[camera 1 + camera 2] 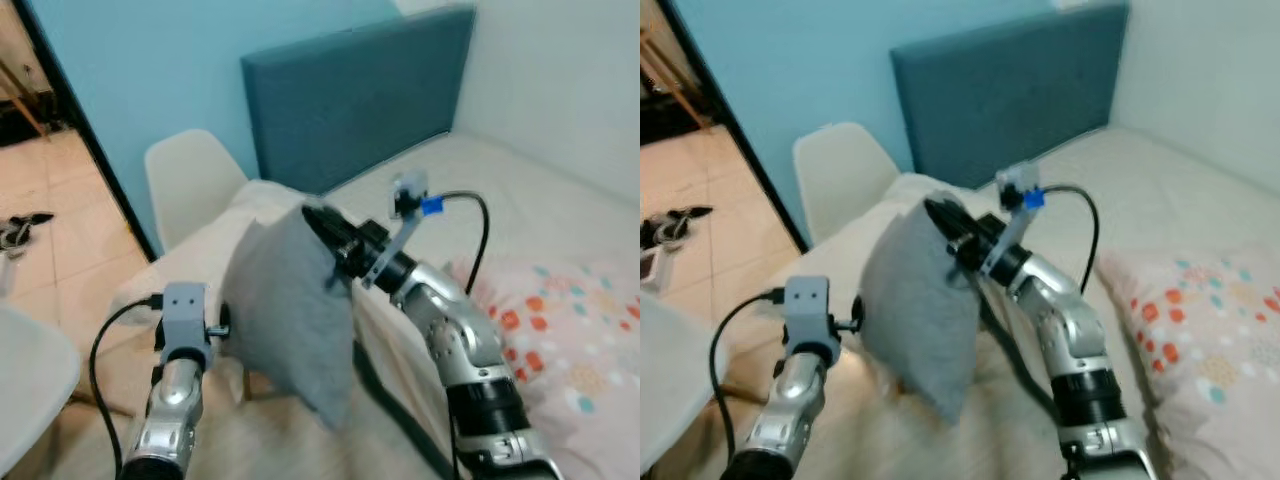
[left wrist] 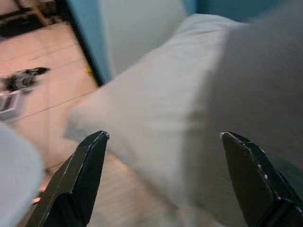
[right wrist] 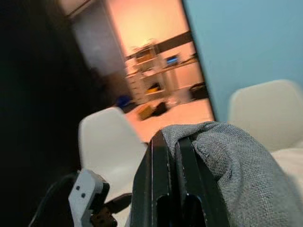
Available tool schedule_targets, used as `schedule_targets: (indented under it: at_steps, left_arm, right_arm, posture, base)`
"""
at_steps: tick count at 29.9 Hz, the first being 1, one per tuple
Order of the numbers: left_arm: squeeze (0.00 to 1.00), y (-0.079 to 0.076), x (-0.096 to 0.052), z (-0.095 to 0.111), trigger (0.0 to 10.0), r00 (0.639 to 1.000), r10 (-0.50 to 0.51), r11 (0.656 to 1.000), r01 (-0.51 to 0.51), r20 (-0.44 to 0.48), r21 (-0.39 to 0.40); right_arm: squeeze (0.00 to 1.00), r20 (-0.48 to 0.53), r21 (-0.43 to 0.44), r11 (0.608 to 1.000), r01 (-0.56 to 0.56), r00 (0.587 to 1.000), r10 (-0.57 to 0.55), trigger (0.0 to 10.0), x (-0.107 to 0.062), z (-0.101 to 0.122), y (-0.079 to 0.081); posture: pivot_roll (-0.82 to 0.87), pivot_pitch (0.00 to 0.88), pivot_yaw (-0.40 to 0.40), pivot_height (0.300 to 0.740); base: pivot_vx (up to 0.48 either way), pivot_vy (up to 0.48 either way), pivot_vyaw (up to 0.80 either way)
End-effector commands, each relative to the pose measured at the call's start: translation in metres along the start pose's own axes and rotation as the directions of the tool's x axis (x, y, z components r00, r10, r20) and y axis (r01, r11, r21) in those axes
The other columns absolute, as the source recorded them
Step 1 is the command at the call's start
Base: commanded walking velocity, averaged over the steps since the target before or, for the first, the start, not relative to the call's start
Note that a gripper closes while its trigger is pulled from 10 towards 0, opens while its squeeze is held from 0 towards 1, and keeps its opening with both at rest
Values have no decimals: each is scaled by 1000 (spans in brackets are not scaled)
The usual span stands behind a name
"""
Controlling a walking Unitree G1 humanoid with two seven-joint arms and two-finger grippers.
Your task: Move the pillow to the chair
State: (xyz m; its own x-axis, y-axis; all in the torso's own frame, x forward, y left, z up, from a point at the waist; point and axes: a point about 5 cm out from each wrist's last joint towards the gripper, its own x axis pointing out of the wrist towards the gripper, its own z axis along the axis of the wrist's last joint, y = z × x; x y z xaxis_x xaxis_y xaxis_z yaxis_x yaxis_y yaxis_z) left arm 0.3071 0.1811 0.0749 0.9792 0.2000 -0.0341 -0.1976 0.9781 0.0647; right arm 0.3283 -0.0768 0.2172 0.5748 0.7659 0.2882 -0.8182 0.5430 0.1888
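Grey pillow: coarse woven cloth, matt. Chair: smooth white plastic shell. Headboard: teal fabric, matt. Right gripper: glossy black plastic fingers. Floor: glazed tile.

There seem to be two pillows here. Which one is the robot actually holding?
The plain grey pillow, pinched at its top corner by the right gripper. The white pillow with orange and teal dots lies untouched on the bed.

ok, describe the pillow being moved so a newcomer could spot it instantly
Start at the bed with the teal headboard. At its near left edge, beside the white chair, the right gripper pinches the top corner of the grey pillow, which hangs lifted in front of the open left gripper. It is plain grey, unlike the dotted pillow lying flat at right.
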Motion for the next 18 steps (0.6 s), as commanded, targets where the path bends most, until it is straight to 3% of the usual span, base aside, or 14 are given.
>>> schedule_targets:
  at_steps: [1, 18]
  left_arm:
    - [0, 0, -3, -3, 10000, 1000, -7, 1000, 7, -1, 0]
    - [0, -15, -1, 18, 10000, 991, -99, 994, 103, 92, -40]
  right_arm:
    - [0, 49, -18, 999, -34, 998, 35, 0, 2, 11, 4]
    - [0, 53, -28, 998, -57, 997, 58, 0, 2, 14, 3]
  posture:
    - [-165, 82, 40, 739]
    - [-160, 75, 36, 739]
  base:
    - [0, 0, 800]
    - [0, 0, 800]
